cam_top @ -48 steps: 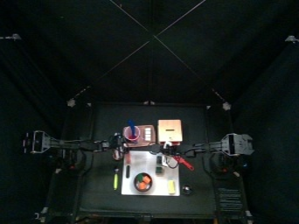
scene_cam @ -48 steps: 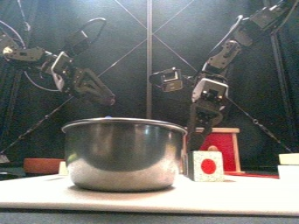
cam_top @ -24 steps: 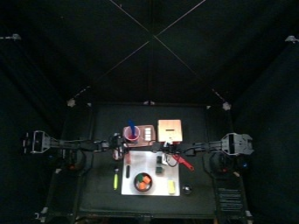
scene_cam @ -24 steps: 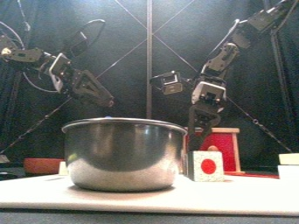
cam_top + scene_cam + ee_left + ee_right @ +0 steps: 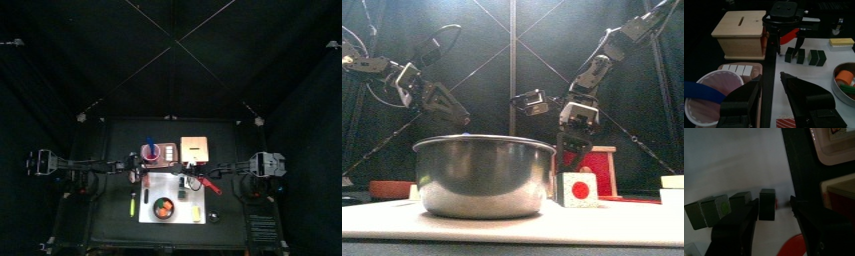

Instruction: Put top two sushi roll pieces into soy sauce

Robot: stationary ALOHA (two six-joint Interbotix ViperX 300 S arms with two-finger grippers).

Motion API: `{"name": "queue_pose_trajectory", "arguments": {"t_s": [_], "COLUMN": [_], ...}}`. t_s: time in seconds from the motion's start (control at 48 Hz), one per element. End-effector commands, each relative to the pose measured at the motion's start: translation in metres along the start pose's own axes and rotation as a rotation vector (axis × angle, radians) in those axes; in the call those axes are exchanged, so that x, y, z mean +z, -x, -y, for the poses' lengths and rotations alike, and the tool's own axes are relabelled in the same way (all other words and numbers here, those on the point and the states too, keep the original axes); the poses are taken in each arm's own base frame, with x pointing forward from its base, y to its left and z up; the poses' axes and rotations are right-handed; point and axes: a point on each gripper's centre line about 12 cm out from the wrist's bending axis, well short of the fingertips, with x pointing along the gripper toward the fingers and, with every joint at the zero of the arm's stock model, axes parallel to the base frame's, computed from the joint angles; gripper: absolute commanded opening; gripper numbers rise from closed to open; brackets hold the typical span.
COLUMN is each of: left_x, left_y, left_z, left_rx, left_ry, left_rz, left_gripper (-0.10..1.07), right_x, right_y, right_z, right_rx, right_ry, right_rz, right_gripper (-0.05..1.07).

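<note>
So we're barely started: the sushi roll pieces all stand in their row on the white mat, none dipped; our right gripper straddles the end piece, jaws apart, nothing held (left gripper idle, open)

Two black arms: jointed tube segments, boxy motor housings at the joints, black cables looping alongside. Left arm and right arm look alike. Each wrist carries a small boxy camera block. Right claw has black jaws; left claw jaws are plain matte black wedges.
</note>
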Motion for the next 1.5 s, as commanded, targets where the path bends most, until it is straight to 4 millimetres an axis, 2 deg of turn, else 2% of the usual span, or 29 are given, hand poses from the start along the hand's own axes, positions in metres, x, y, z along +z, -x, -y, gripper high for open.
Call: {"name": "queue_pose_trajectory", "arguments": {"t_s": [0.0,0.104,0.188,0.396,0.5,0.604,0.854,0.938,1.229,1.479], "left_x": [0.005,0.004,0.005,0.007,0.007,0.007,0.008,0.007,0.005,0.003], "left_y": [-0.001,-0.001,-0.001,-0.002,-0.002,-0.002,-0.002,-0.002,-0.001,0.0], "left_z": [-0.002,-0.002,-0.002,-0.002,-0.002,-0.002,-0.002,-0.002,-0.001,-0.001], "left_rx": [0.008,0.01,0.009,0.009,0.009,0.009,0.009,0.007,0.0,0.001], "left_ry": [0.008,0.01,0.009,0.009,0.009,0.009,0.003,-0.001,-0.016,-0.014], "left_rz": [0.021,0.018,0.021,0.025,0.025,0.025,0.027,0.026,0.022,0.015], "left_gripper": [0.76,0.76,0.76,0.76,0.76,0.76,0.76,0.76,0.76,0.76], "right_x": [0.011,0.011,0.014,0.038,0.047,0.054,0.057,0.06,0.064,0.061], "right_y": [0.009,0.009,0.016,0.063,0.078,0.083,0.075,0.071,0.045,0.038], "right_z": [-0.002,-0.001,-0.001,-0.008,-0.032,-0.066,-0.122,-0.134,-0.152,-0.169], "right_rx": [0.008,0.005,0.006,0.023,0.06,0.12,0.253,0.28,0.295,0.324], "right_ry": [-0.006,-0.005,-0.005,0.0,0.044,0.091,0.074,0.069,0.071,0.07], "right_rz": [0.042,0.04,0.056,0.146,0.172,0.181,0.146,0.152,0.114,0.081], "right_gripper": [0.69,0.62,0.6,0.59,0.59,0.59,0.59,0.59,0.61,0.71]}}
